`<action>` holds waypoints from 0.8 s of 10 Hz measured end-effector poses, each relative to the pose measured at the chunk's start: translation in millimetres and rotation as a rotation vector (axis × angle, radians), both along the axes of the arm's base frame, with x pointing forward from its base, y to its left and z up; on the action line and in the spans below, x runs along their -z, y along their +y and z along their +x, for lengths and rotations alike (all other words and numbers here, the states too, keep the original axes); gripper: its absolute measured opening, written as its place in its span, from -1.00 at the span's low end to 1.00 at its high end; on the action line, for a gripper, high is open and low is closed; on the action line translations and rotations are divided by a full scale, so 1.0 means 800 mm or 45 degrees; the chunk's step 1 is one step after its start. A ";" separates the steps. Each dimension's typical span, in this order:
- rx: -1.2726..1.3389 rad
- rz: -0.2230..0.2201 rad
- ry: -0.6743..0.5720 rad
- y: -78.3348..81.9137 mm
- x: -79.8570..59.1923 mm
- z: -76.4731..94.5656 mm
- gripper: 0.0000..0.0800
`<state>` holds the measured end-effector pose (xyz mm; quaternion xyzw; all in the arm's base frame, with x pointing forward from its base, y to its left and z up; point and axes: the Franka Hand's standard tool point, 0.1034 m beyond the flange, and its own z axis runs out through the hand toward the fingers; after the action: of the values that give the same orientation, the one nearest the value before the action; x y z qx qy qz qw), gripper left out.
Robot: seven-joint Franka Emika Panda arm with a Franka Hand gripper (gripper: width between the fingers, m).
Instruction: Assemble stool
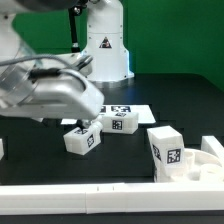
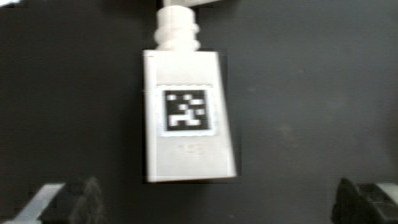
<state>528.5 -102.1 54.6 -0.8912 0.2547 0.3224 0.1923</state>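
Note:
My gripper (image 1: 88,121) hangs just above a white block leg (image 1: 82,139) lying on the black table at the exterior view's centre left. In the wrist view this leg (image 2: 187,116) lies lengthwise with its tag facing up and a round peg (image 2: 173,30) at its far end. The gripper (image 2: 217,205) is open and empty, with its dark fingertips (image 2: 71,202) spread wider than the leg and apart from it. A second leg (image 1: 120,121) lies behind it. A third leg (image 1: 166,152) stands at the right beside the round seat (image 1: 208,160).
The marker board (image 1: 140,110) lies behind the second leg. A long white border rail (image 1: 100,197) runs along the front, and the white robot base (image 1: 105,45) stands at the back. The arm's bulky body fills the exterior view's left.

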 end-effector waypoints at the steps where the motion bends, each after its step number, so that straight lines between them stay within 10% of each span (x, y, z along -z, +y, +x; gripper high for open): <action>1: -0.008 0.048 0.083 0.002 -0.003 -0.007 0.62; 8: 0.152 0.087 0.453 0.016 0.059 -0.045 0.62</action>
<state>492.4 -89.0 7.0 -0.7965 0.3261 0.4712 0.1931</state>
